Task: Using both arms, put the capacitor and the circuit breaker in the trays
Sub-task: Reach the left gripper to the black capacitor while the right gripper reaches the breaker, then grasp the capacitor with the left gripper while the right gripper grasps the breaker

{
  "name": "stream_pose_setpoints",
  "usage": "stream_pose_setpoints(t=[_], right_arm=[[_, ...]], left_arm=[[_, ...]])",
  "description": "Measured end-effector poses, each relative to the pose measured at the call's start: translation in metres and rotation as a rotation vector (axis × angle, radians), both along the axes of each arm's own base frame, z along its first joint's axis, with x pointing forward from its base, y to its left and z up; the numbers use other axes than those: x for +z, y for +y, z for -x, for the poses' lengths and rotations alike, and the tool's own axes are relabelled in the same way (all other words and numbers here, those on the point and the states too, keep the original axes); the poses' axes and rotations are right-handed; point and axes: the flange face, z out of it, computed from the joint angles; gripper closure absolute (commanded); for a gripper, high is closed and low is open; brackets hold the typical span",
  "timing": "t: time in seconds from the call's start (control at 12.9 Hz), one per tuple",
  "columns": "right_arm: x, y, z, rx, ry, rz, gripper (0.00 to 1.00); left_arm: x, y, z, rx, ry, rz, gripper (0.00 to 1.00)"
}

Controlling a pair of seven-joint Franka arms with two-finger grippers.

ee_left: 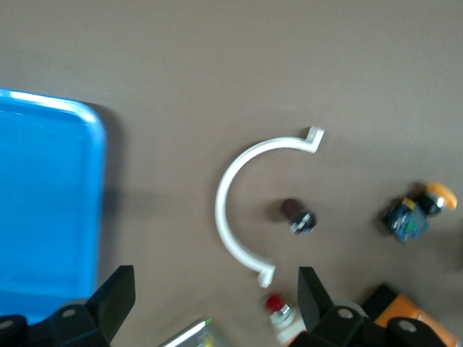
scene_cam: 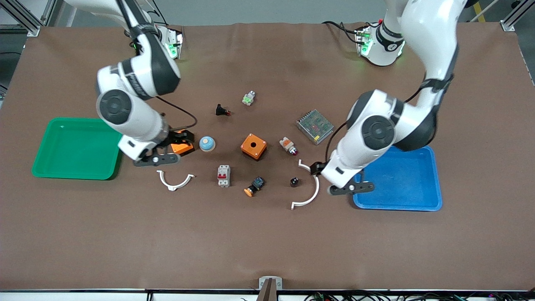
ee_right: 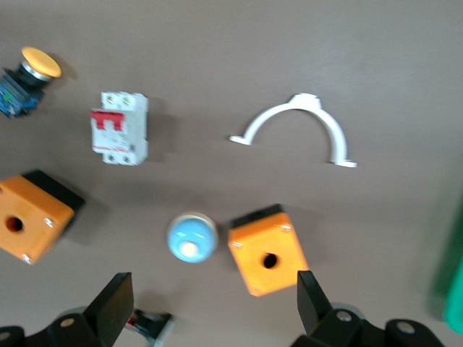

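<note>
Both jaws spread; fingertips cut off, seemingly empty.

1. The front view is looking down from high across the bench [scene_cam: 267, 242], facing both bases.
2. Each wrist view is looking straight down, close.
3. All views are sharing the orange-capped button [scene_cam: 253, 186] [ee_left: 416, 214] [ee_right: 25, 78].

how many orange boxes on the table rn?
2. One orange box sits mid-table, farther from the front camera than the circuit breaker. The other orange box lies under the right gripper, beside the pale blue dome, mostly hidden in the front view. None seen elsewhere.
</note>
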Motion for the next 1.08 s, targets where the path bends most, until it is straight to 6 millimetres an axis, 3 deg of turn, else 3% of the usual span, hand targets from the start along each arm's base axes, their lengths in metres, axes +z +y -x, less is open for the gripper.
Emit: stream_pose_setpoints(t=[0.23,0.46,0.7,1.08], right_arm=[[-0.022,0.051,0.004,-0.070,-0.016,0.014,0.00],[-0.051,0.087,0.000,-0.126,-0.040,0.013,0.00],[-0.073,0.105,-0.013,-0.152,-0.045,0.019,0.00],[-0.113,0.111,-0.036,-0.164,-0.060,0.026,0.00]], left_arm=[[-0.072,-0.044,0.007,0.144,-0.014,0.042,0.13],[-0.119,-0.066,0.017,0.179,-0.019,0.044,0.23],[-0.133,-0.068,0.019,0.178,-0.013,0.033,0.31],[-0.134,-0.072,0.021,0.171,-0.012,0.031,0.43]])
